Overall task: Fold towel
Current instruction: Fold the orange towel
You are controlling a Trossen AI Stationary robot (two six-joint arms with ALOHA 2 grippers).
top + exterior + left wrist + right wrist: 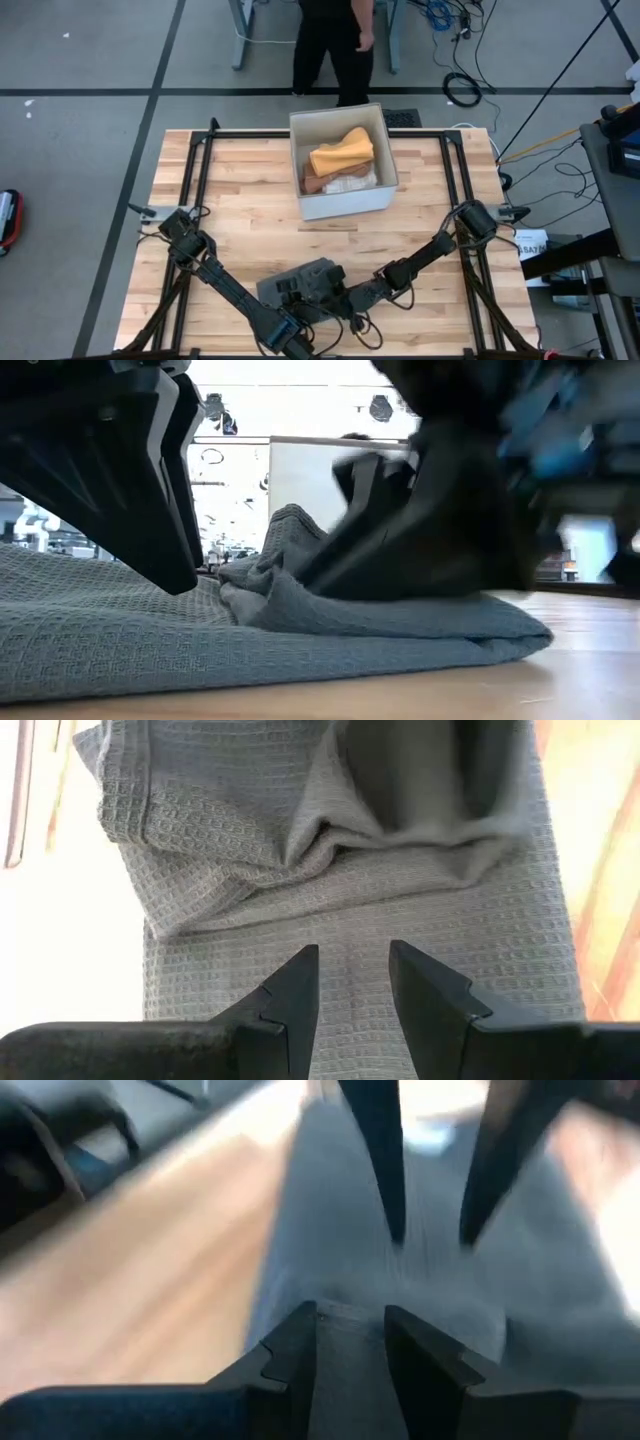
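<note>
Grey waffle-weave towel [305, 282] lies bunched at the near edge of the wooden surface [240, 190], roughly midway between the two arms. From table height its lower layer lies flat, with a rumpled fold heaped on top [290, 550].

Left hand [352, 982] hangs just above the flat part of the towel, fingers [296, 988] parted by a narrow gap. Cloth shows through that gap; nothing is pinched between the tips.

Right hand [350, 1348] comes in low from the other side, also over the towel. Its fingers [292, 1355] stand a little apart, and grey cloth sits right at the tips. Whether it has hold of the fabric, I cannot tell. The left hand's two dark fingers show farther off in that wrist view.

Behind, near the far middle of the surface: a white bin [342, 160] holding an orange cloth [342, 153] and other folded pieces. Beyond the far edge, a person in dark clothes [330, 45] stands on the floor.
</note>
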